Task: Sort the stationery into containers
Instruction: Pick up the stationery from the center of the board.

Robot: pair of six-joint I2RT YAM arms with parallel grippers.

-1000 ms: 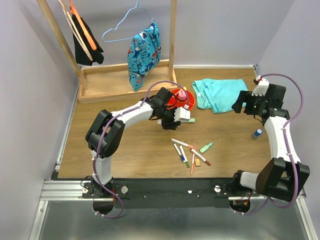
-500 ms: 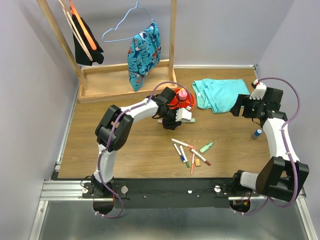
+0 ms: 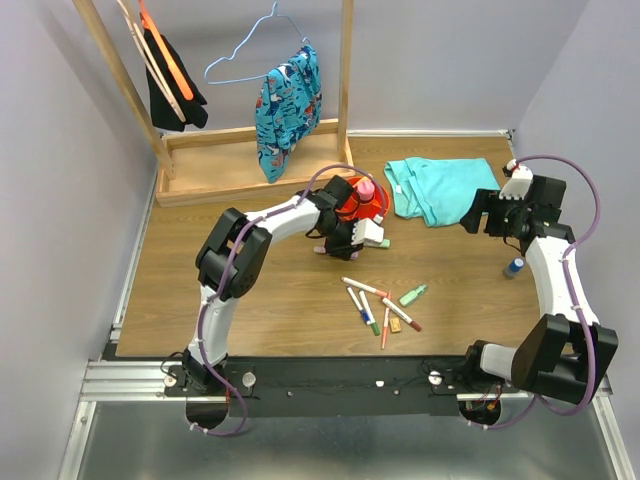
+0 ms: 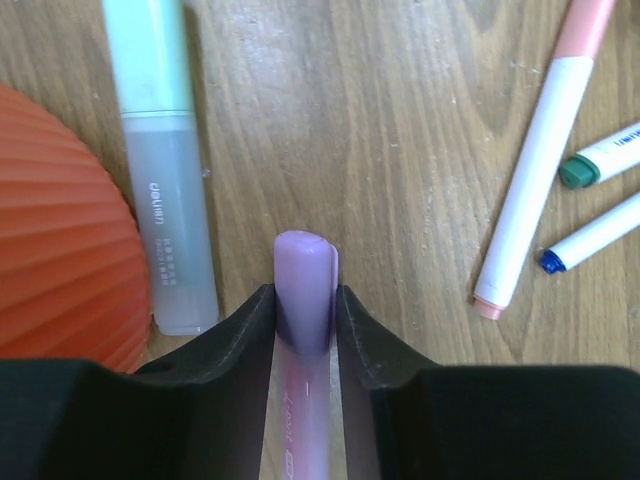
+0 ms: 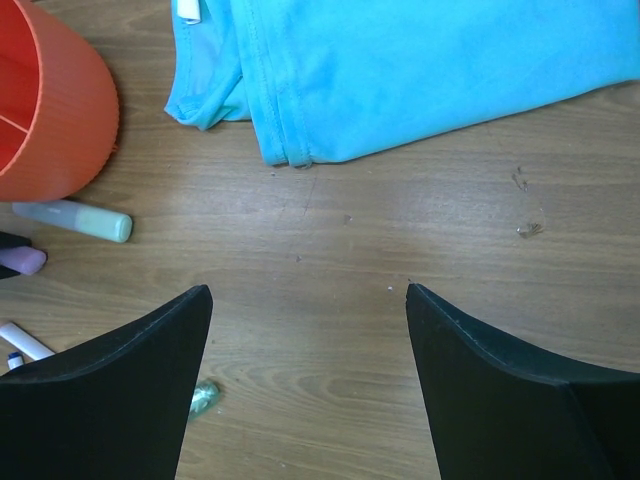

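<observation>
The round orange-red bowl [image 3: 350, 207] stands mid-table with a pink bottle [image 3: 365, 188] in it. My left gripper [image 3: 335, 243] is just in front of the bowl, shut on a purple-capped pink highlighter [image 4: 305, 290] held low over the wood. A pale green highlighter [image 4: 160, 170] lies beside the bowl's ribbed wall [image 4: 50, 250]. Several thin white pens [image 3: 372, 303], a green highlighter [image 3: 412, 295] and a tan eraser [image 3: 396, 324] lie loose nearer the front. My right gripper [image 3: 480, 213] is open and empty over bare wood [image 5: 308, 295], right of the bowl [image 5: 50, 110].
A folded teal cloth [image 3: 440, 188] lies at the back right, just beyond my right gripper. A small blue-capped bottle [image 3: 514, 267] stands near the right edge. The long wooden rack base [image 3: 250, 165] with hanging clothes runs along the back left.
My left arm's elbow has swung right while its gripper stays beside the bowl with the highlighter. The right arm has barely moved.
</observation>
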